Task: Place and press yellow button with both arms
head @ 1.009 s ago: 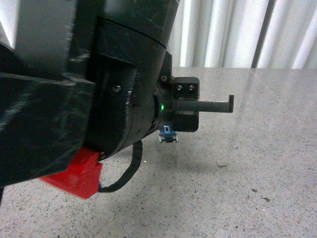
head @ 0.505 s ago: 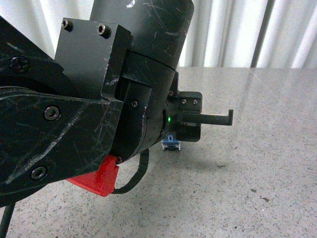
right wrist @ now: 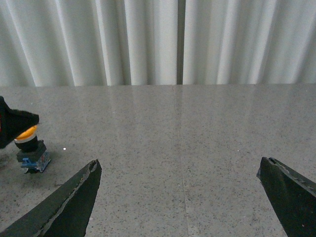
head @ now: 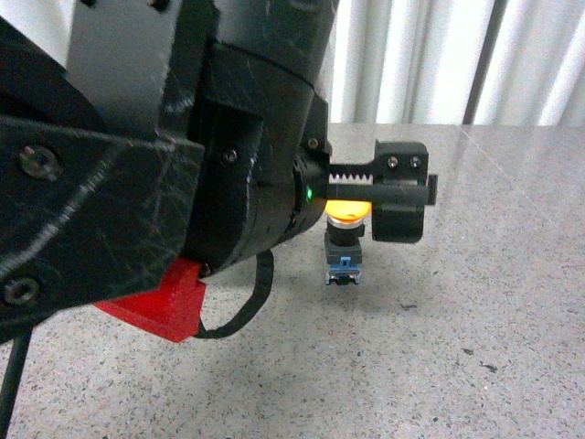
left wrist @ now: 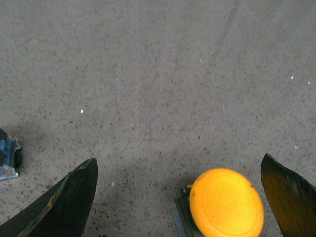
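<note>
The yellow button [head: 346, 213] stands upright on the speckled stone table [head: 475, 302], its blue-grey base [head: 343, 270] on the surface. My left gripper [head: 402, 197] hovers just above and around its cap, open. In the left wrist view the yellow cap [left wrist: 227, 202] lies between the two black fingers [left wrist: 64, 202], closer to one finger and touching neither. My right gripper [right wrist: 177, 197] is open over bare table, well away from the yellow button [right wrist: 29, 145], which shows far off to one side under the left gripper's black tip [right wrist: 15, 123].
The bulky black left arm [head: 137, 183] with a red part [head: 151, 306] and a looping cable fills the left of the front view. A blue-grey block [left wrist: 6, 159] is cut off at the left wrist view's edge. White curtains [right wrist: 177, 39] close the table's far side.
The left arm has shifted and its gripper now sits higher, so the yellow cap shows beneath it. Before, only the blue base showed. The button stands slightly further right.
</note>
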### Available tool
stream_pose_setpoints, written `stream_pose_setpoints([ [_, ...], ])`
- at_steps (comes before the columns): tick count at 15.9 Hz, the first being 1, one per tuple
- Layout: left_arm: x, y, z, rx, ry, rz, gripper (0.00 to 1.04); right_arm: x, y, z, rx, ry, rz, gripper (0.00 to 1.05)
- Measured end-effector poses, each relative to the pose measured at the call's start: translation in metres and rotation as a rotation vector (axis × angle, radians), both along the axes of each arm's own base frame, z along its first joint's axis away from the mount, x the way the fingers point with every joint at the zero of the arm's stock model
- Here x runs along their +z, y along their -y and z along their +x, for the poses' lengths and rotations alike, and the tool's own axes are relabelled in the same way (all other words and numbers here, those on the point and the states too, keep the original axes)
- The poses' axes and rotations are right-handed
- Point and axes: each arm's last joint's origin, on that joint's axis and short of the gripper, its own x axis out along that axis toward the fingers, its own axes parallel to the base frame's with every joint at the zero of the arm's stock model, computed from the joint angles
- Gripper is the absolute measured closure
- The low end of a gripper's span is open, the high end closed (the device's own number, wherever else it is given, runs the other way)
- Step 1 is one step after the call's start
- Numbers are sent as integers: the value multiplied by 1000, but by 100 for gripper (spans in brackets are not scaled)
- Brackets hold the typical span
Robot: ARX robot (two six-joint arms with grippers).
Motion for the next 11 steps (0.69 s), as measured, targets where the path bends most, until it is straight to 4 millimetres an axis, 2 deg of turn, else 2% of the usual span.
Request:
stream_pose_setpoints([
  [1,8,-3,0,4,22,-6,7,0,0,0,0,0,0,6],
  [3,33,-20,-3,23,115,-12,7,0,0,0,0,0,0,6],
  [5,77,-58,-19,90,286,-2,7,0,0,0,0,0,0,6],
  [7,114,-102,-46,166,468,21,7,0,0,0,0,0,0,6],
  [9,126,-137,-80,212,579,62,7,0,0,0,0,0,0,6],
  [11,125,-165,-112,242,624,73,7,0,0,0,0,0,0,6],
])
